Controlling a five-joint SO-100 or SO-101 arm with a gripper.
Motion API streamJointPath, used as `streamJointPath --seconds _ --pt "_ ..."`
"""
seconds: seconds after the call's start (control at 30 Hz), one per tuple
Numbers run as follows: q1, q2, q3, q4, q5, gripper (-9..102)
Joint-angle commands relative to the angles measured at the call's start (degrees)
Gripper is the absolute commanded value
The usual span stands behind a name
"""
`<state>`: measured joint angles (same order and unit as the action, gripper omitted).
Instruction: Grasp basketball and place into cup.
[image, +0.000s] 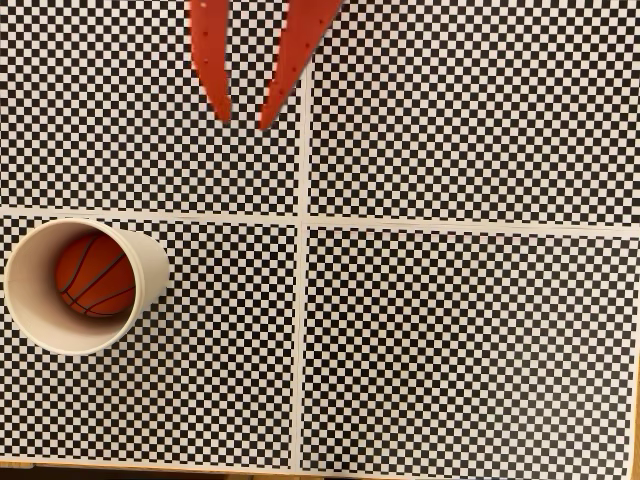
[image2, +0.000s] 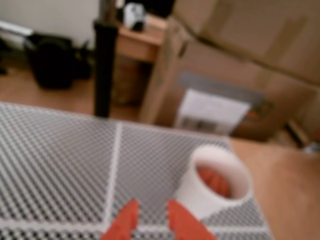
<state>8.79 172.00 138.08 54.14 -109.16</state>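
You are seeing the basketball (image: 93, 276) sitting inside the cup (image: 150, 270) on the tabletop (image: 460, 330), so the gripper (image: 243, 118) is hanging apart and empty, well away.

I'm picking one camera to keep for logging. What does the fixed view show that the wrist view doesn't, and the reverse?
Fixed view alone: a top-down look into the cream-white paper cup, showing the black seam lines of the small orange-red basketball resting inside, plus the whole checkered mat.

Wrist view alone: a blurred room beyond the table with cardboard boxes and a wooden floor.

Both: ball in cup, and the open red gripper empty, apart from the cup.
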Motion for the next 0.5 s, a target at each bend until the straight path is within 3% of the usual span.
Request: streamJointPath --seconds 0.0,0.47 --pt "0.1 3.3 3.8 -0.9 -0.6 0" --pt "-0.4 16.3 17.1 0.5 -0.6 0"
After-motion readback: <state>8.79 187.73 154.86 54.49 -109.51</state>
